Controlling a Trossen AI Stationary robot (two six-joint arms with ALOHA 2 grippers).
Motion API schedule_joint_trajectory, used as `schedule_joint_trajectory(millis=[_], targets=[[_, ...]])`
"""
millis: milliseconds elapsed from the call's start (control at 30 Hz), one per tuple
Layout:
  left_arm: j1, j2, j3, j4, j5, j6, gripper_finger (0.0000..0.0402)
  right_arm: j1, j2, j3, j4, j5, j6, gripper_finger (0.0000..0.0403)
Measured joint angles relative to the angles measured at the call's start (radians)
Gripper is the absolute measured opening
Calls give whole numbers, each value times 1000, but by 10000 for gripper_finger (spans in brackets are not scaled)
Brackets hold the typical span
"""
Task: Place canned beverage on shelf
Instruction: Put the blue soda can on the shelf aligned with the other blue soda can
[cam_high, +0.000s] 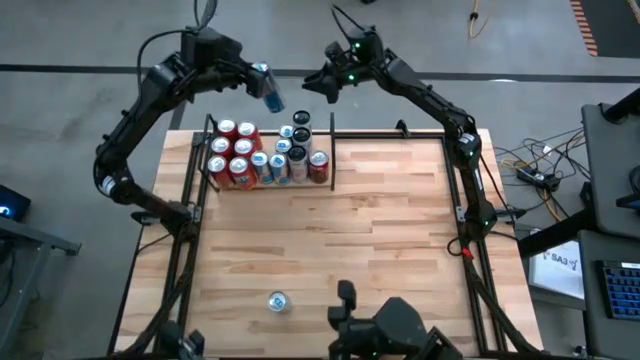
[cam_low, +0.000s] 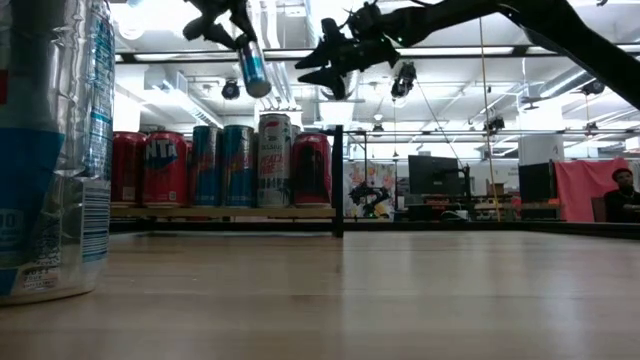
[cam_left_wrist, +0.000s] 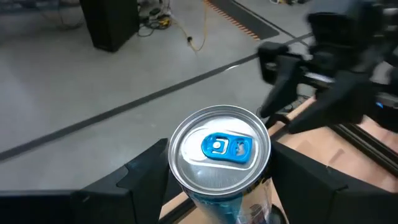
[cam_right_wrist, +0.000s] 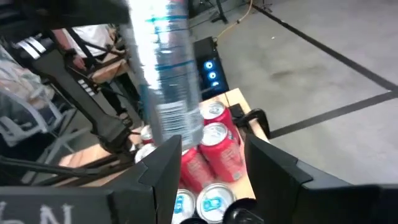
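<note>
Crowding shelf (cam_high: 212, 128): red, blue, silver cans (cam_high: 240, 156). Spare can (cam_high: 277, 301) stands near table's front edge. Left gripper (cam_high: 262, 84) grasps slim silver-blue can (cam_high: 270, 92), tilted, above shelf. Right gripper (cam_high: 314, 84) nearby, empty, fingers apart.

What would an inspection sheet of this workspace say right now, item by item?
Surface: light wood table, mostly bare.
Job's things: slim silver-blue can held tilted above the shelf; red, blue and silver cans stand packed in its narrow bay; another can stands alone at the table's near edge.
Clutter: nothing seen.
Grippers: left gripper shut on the slim can; right gripper open, empty, beside it.
Cables: loose wires on the floor, right of the table.
Surroundings: workshop with monitors; a person far right.
</note>
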Motion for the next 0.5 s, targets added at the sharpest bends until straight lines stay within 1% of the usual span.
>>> schedule_joint_trajectory(millis=[67,167,233,367,500], targets=[[-48,-11,0,1,-54,3,235,8,0,0,0,-24,0,162],[-118,-17,0,2,-140,4,235,20,-5,0,-1,-110,17,170],[-162,-17,0,4,-188,5,235,28,-12,0,-11,-157,1,181],[-236,-17,0,9,-264,-3,235,58,-33,0,-62,-164,-77,204],[-293,-16,0,54,-286,-29,235,93,-39,0,-81,-159,-121,208]])
